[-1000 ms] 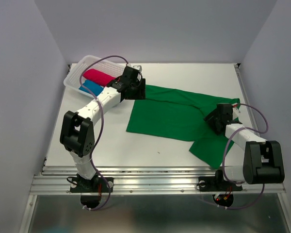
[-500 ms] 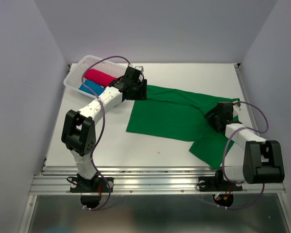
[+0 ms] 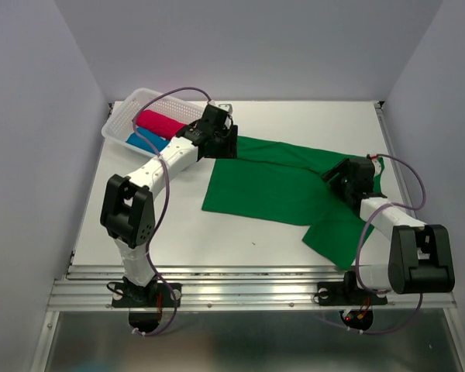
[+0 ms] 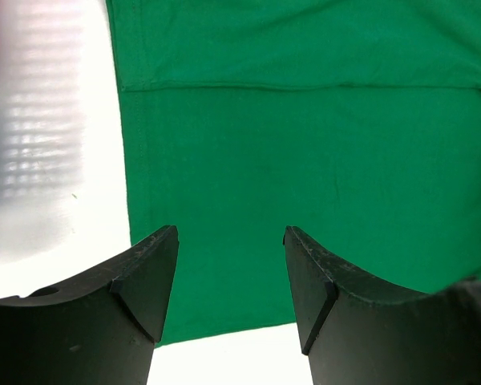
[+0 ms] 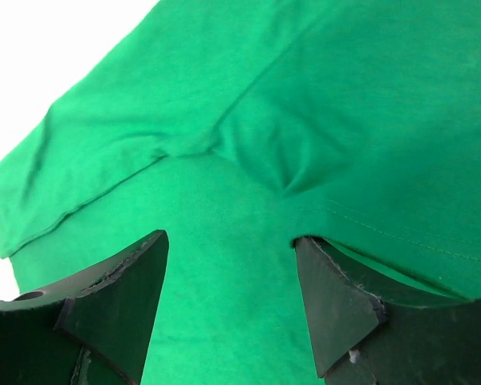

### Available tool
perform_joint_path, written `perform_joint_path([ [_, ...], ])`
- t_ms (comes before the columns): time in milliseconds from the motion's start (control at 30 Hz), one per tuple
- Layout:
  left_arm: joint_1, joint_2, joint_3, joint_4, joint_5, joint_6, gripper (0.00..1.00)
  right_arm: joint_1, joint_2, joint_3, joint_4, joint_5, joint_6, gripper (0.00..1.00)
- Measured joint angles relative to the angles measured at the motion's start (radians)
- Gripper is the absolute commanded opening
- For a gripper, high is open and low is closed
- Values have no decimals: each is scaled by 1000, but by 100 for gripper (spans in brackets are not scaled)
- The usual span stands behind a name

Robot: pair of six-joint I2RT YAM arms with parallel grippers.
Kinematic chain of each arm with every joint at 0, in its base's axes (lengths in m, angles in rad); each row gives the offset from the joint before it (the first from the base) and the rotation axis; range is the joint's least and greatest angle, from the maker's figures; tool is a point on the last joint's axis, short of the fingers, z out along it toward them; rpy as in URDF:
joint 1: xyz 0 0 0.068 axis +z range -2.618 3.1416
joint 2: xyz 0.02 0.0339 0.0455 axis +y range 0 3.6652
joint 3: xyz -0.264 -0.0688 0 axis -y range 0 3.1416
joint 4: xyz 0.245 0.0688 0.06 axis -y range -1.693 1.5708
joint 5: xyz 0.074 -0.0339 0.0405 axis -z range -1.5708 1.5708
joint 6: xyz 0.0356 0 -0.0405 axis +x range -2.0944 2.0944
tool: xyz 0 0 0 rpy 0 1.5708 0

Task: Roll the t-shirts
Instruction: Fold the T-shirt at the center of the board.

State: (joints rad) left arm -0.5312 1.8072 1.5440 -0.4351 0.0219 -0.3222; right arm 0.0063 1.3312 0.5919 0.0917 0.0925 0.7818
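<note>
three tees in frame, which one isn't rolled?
The green t-shirt, lying spread out flat on the table. The crimson-pink one and the blue one are tight rolls lying side by side in the white basket.

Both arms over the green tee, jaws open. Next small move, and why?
Probably lower the left gripper and right gripper and pinch the green t-shirt: both are open above fabric lying flat, unrolled, and nothing is gripped.
</note>
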Motion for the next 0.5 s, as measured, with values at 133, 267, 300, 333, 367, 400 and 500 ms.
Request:
perform_joint_path([
  [133,-3,8,3,-3,0,0,66,0,-7,0,21,-26,-9,70],
  [267,-6,13,3,-5,0,0,66,0,-3,0,21,-27,-19,62],
  [300,-6,13,3,-5,0,0,66,0,0,0,21,-26,-21,59],
  [333,-6,13,3,-4,0,0,66,0,3,0,18,-22,-23,55],
  [367,-6,13,3,-5,0,0,66,0,5,0,15,-19,-26,51],
  [400,-6,13,3,-5,0,0,66,0,5,0,9,-12,-27,44],
  [500,-6,13,3,-4,0,0,66,0,5,0,4,2,-34,25],
])
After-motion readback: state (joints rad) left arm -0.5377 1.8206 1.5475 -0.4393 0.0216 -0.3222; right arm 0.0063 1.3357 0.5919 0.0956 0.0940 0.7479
